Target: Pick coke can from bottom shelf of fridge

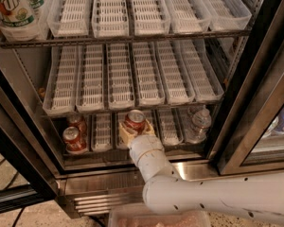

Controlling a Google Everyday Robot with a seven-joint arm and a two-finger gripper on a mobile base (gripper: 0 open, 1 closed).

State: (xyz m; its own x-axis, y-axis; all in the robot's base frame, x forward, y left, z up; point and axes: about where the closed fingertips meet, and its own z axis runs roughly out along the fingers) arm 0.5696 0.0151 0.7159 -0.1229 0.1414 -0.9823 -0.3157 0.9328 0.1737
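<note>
Gripper [134, 132] is at the bottom shelf [104, 154] of the fridge [194, 170], well left of the clear plastic water bottle [199, 125]. Its jaws are closed on the lower body of the coke can [135, 119], a smooth red aluminium cylinder with a silver rim. Risk: if it's drawn out too high, the can top clips the rack edge above, and the slick round wall may slip in this low pinch. Two more red cans [72, 139] sit farther left of the bottle. Trays are white slotted plastic, the shelf lip shiny steel.
</note>
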